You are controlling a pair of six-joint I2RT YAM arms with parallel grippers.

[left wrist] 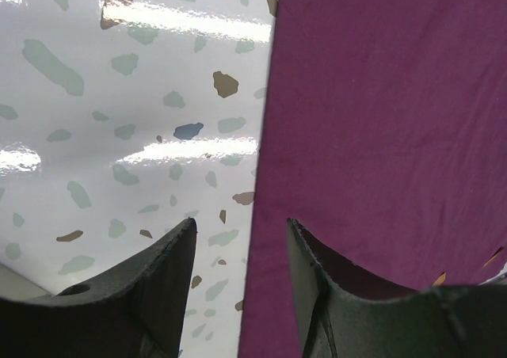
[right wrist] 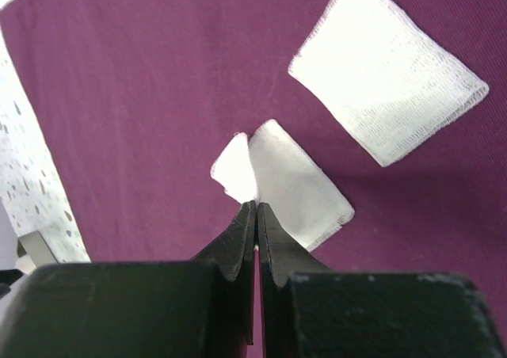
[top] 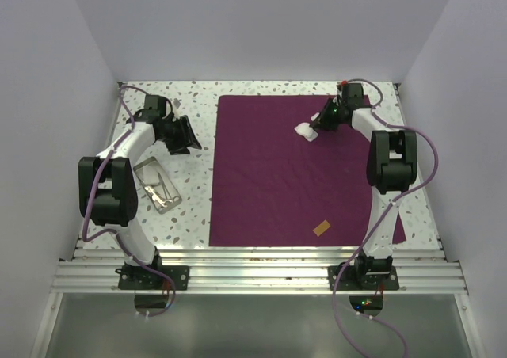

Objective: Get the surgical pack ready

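Note:
The dark purple cloth [top: 301,176] lies flat mid-table. My right gripper [top: 323,120] is over its far part, shut on a white gauze square [right wrist: 293,184] that hangs folded from the fingertips [right wrist: 256,206]. It shows white in the top view [top: 305,131]. A second gauze square [right wrist: 388,69] lies flat on the cloth [right wrist: 142,89] beyond it. The steel tray [top: 157,185] with thin steel instruments inside sits on the table left of the cloth. My left gripper [top: 186,136] is open and empty, its jaws [left wrist: 242,231] over the bare tabletop left of the cloth.
A small orange-brown tab [top: 322,228] lies on the cloth near its front edge. The speckled white tabletop [left wrist: 119,136] shows left of the cloth. White walls close in the back and both sides.

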